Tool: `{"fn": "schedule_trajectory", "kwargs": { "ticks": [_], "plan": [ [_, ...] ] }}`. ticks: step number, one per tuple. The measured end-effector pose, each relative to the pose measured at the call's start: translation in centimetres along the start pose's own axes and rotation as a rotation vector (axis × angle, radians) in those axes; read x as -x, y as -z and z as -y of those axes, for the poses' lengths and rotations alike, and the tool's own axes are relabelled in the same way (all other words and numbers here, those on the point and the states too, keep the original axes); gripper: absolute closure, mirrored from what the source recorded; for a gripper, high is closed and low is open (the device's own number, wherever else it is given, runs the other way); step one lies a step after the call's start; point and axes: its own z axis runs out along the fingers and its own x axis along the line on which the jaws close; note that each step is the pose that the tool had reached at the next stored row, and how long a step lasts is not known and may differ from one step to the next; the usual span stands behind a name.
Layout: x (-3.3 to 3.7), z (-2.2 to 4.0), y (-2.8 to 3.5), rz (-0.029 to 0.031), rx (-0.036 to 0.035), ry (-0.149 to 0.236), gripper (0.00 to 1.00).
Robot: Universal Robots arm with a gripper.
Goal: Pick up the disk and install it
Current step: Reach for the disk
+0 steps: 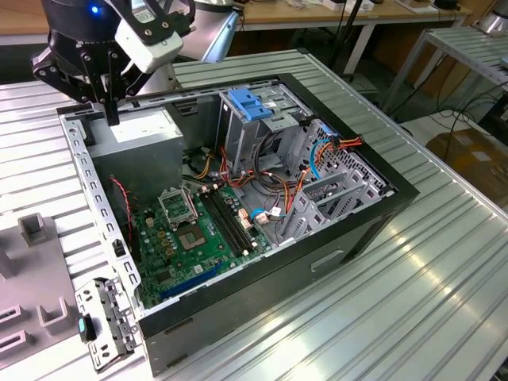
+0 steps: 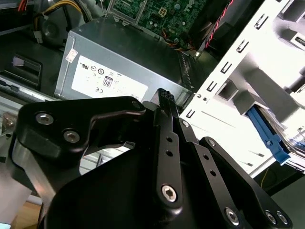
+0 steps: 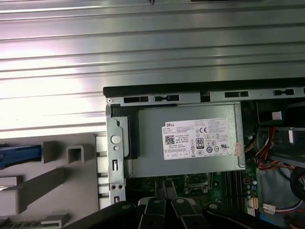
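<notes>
While the arm (image 1: 79,36) points straight down, end effector (image 1: 112,117) closed, empty, near power supply (image 1: 144,133)

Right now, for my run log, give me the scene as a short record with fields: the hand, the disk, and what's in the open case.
hand: shut, holding nothing, hovering over the power supply
disk: blue rail visible, on the grey fixture beside the case, not gripped
case: open, on the ribbed metal table
inside: motherboard; blue bracket on the drive cage
task state: disk not yet picked up
</notes>
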Motion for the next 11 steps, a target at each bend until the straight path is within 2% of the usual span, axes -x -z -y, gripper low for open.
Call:
{"fn": "schedule_trajectory", "kwargs": {
  "ticks": [4, 6, 11],
  "plan": [
    [-0.78, 0.06, 0.01, 0.0000, 0.0000, 0.000, 0.89],
    [-1.46, 0.06, 0.02, 0.0001, 0.0001, 0.000, 0.89],
    [-2.45, -0.61, 0.01, -0.0001, 0.0003, 0.000, 0.89]
  ]
}}
